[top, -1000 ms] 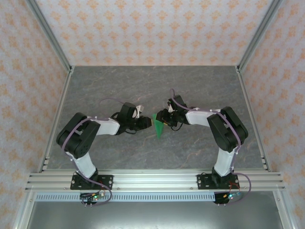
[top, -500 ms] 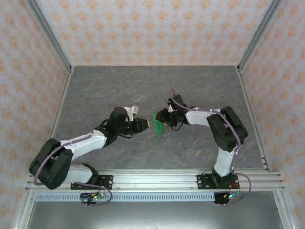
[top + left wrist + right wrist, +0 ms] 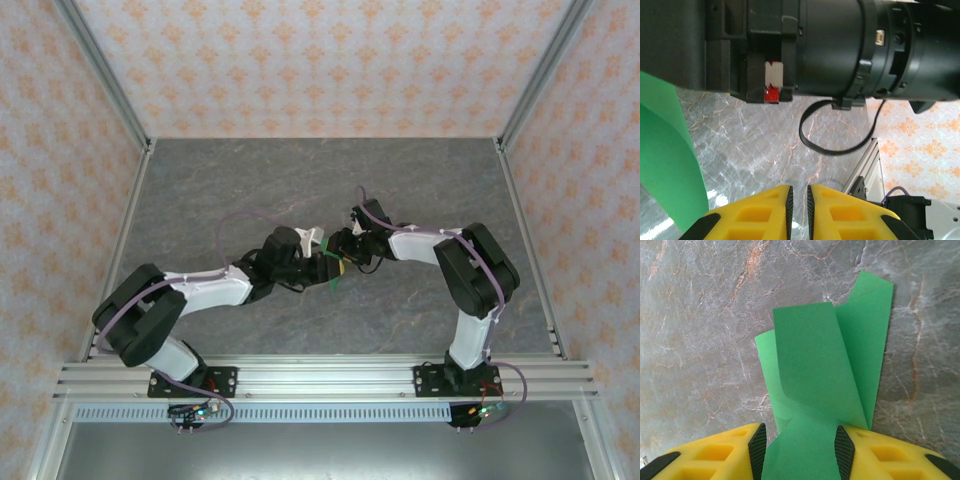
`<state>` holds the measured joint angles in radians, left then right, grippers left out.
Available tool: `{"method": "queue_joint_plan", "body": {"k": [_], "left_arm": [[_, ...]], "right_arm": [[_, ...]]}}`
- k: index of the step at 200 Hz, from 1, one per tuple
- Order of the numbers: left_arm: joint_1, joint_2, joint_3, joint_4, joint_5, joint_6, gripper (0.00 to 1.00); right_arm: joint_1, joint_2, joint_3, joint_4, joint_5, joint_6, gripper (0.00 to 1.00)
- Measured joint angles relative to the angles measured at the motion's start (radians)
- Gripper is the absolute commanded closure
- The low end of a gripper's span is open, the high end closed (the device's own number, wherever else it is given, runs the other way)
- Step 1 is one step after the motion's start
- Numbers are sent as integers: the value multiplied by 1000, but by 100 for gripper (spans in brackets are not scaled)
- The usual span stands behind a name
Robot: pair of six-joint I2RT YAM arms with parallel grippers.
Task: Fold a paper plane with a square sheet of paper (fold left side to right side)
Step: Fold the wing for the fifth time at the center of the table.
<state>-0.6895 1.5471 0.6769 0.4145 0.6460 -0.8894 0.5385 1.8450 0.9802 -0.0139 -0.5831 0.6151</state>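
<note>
Top external view: the 2 arms reach in from either side and meet near the middle of the grey marbled table [image 3: 420, 180]. The left gripper [image 3: 318, 264] and right gripper [image 3: 340, 258] sit just beside each other, with the green paper [image 3: 331, 278] at the spot where they meet, a narrow point of it angling toward the near edge.

Right wrist view: the right gripper [image 3: 800, 445] is part open over the paper [image 3: 815, 365], whose near end fills the gap between the 2 yellow fingers [image 3: 730, 455]. Beyond the fingers the paper fans out in creased layers: 1 broad flap in the middle curls up off the rest, a second flap shows behind it to the right, and a small piece shows at the left. The table lies below.

Left wrist view: the left gripper [image 3: 799, 192] has its yellow fingers [image 3: 760, 210] drawn nearly together, only a thin slit between them and nothing in it. The paper [image 3: 667, 155] rises as a curved sheet at the left, apart from these fingers. The right arm's black wrist [image 3: 850, 45] spans the top, a cable [image 3: 840, 145] looping below it.
</note>
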Motion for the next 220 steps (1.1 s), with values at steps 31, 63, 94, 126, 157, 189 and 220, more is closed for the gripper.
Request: {"method": "queue_joint_plan", "body": {"k": [31, 63, 94, 126, 157, 189, 220], "left_arm": [[-4, 80, 26, 30, 0, -4, 84], [-10, 128, 35, 30, -4, -3, 84], [-10, 130, 35, 24, -24, 0, 84], [-11, 136, 24, 29, -30, -3, 84], [-11, 154, -1, 32, -34, -4, 85], [-11, 158, -13, 32, -38, -4, 85], [-13, 160, -17, 32, -47, -4, 85]], "right_arm": [[0, 0, 1, -2, 0, 0, 54], [0, 0, 1, -2, 0, -4, 54], [0, 0, 1, -2, 0, -4, 54], [1, 0, 1, -2, 0, -8, 54], [1, 0, 1, -2, 0, -8, 54], [1, 0, 1, -2, 0, -11, 54], [1, 0, 1, -2, 0, -11, 54]]}}
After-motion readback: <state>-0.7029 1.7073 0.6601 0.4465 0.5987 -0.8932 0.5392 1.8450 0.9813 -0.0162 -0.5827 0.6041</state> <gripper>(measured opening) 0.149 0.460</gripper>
